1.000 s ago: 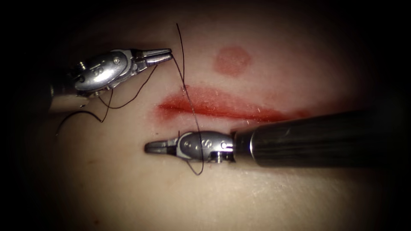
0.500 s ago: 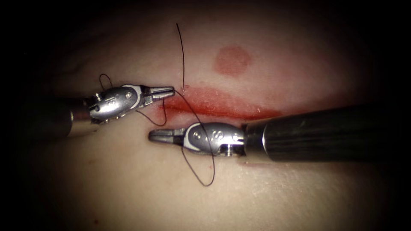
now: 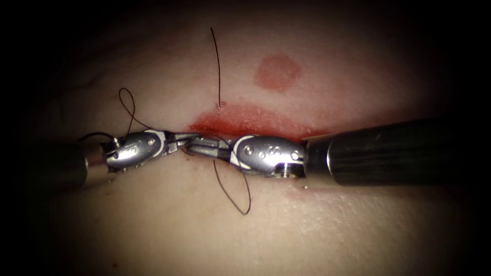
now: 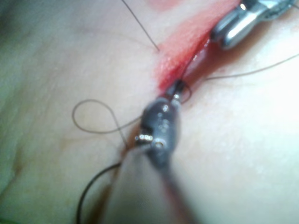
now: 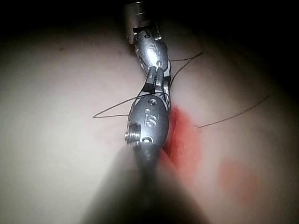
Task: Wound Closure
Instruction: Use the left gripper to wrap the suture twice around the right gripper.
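The cut (image 3: 255, 127) runs across the tissue (image 3: 204, 235), wet with red fluid. My left tool (image 3: 190, 138) and right tool (image 3: 193, 149) meet tip to tip at the cut's left end. The left jaws are shut on the dark thread (image 3: 217, 66), whose free end stands up from the tissue above the cut. That thread crosses the right tool's wrist and hangs as a loop (image 3: 240, 202) below it. The right jaws stand slightly apart, seen as two prongs (image 4: 233, 29) in the left wrist view. The left tool's tip (image 4: 177, 87) has thread around it. In the right wrist view the right tool (image 5: 156, 80) faces the left tool (image 5: 149, 49).
A round red stain (image 3: 277, 71) marks the tissue above the cut. Slack thread curls in a small loop (image 3: 128, 102) above the left tool's wrist, seen again as a thread loop (image 4: 93, 116) in the left wrist view. The right shaft (image 3: 399, 153) lies along the cut's right half.
The left tool came down and right from above the cut to its left end, carrying the thread. The right tool rose to meet it, and its jaws have parted.
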Motion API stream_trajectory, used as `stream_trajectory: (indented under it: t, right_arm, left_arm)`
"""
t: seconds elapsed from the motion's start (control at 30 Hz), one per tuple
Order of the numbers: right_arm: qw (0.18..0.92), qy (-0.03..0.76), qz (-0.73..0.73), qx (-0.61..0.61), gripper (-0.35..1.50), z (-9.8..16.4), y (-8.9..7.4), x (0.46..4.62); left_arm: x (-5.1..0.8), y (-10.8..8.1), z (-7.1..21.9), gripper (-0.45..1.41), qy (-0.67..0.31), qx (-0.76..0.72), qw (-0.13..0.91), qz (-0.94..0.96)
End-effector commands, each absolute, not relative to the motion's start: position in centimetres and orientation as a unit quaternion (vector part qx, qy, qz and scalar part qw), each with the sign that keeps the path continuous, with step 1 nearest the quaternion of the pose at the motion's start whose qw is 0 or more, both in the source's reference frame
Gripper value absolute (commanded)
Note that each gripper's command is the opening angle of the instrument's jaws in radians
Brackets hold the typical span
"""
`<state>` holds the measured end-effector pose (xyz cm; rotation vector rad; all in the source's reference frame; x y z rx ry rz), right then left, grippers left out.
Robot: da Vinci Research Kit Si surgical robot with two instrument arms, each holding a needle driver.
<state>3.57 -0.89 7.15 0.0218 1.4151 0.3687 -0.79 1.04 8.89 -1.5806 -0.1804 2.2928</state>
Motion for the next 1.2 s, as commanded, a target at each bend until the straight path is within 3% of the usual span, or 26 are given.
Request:
stream_trajectory:
  t: [0.03, 0.63, 1.2]
  right_arm:
    - [0.744, 0.647, 0.169, 0.011, 0.57, 7.19, -0.92, 3.64]
    - [0.724, 0.664, 0.187, 0.025, 0.84, 7.12, -0.92, 3.66]
    - [0.730, 0.642, 0.232, -0.013, 0.84, 7.30, -0.66, 3.56]
  left_arm:
    - [-0.85, 1.01, 9.00, -0.35, -0.066, -0.558, 0.176, 0.808]
    - [-0.97, 0.80, 9.08, -0.35, -0.072, -0.551, 0.170, 0.814]
    - [-0.87, 0.43, 8.59, -0.35, -0.088, -0.542, 0.160, 0.820]
